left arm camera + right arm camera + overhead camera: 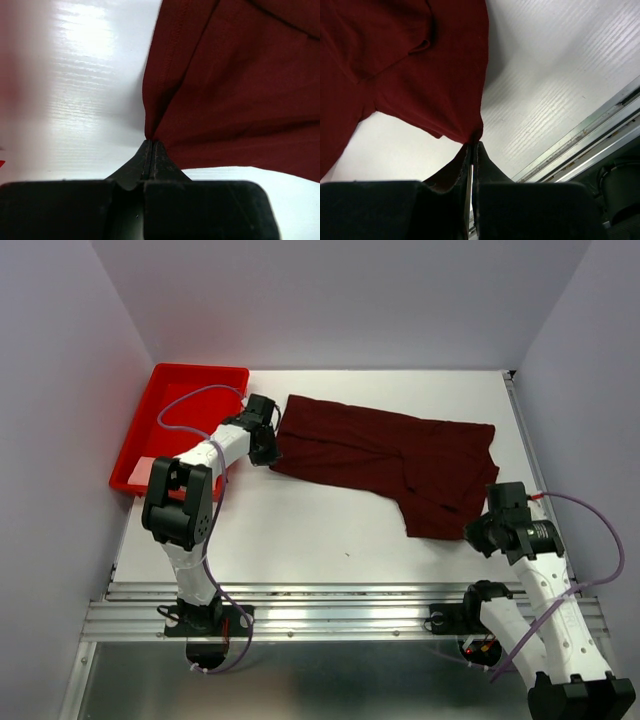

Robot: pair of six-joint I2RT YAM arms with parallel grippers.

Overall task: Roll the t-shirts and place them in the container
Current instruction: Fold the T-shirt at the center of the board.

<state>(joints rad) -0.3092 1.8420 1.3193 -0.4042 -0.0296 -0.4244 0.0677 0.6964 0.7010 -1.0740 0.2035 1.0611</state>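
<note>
My dark maroon t-shirt (390, 455) lies spread out and pretty wrinkly across the white counter (300, 530). It's plain with no print, and its left end is near the red tray (150, 430). My left hand (151, 143) is pinched tight on its left edge and my right hand (474, 145) is clamped on the near right corner. The cloth puckers at both.

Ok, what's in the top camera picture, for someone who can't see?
A dark red t-shirt lies spread across a table, the left gripper pinching its left edge and the right gripper its near right corner. A red tray sits far left.
</note>
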